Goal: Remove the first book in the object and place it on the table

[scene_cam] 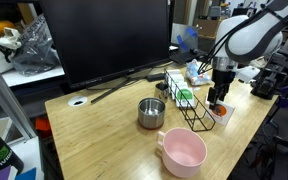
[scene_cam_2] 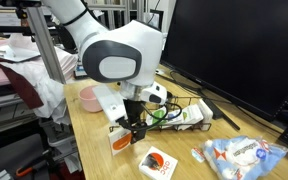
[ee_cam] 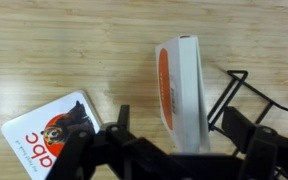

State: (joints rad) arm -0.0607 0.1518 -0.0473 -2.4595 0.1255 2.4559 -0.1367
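Note:
The first book (ee_cam: 179, 85), small and white with an orange patch on its cover, stands on edge on the light-wood table (ee_cam: 64, 50), just beside the end of the black wire rack (ee_cam: 246, 95). My gripper (ee_cam: 179, 122) straddles it with both fingers spread apart, and neither finger touches it. In both exterior views the gripper (scene_cam: 219, 99) (scene_cam_2: 134, 128) hangs low over the book (scene_cam: 221, 112) (scene_cam_2: 121, 142) next to the rack (scene_cam: 189, 100) (scene_cam_2: 189, 112). Green-and-white small books (scene_cam: 184, 93) stay in the rack's slots.
A white "abc" book (ee_cam: 52, 130) (scene_cam_2: 156, 162) lies flat on the table near the gripper. A steel cup (scene_cam: 151, 112) and a pink bowl (scene_cam: 182, 151) stand beyond the rack. A large monitor (scene_cam: 114, 40) stands behind. A plastic packet (scene_cam_2: 239, 155) lies near the table edge.

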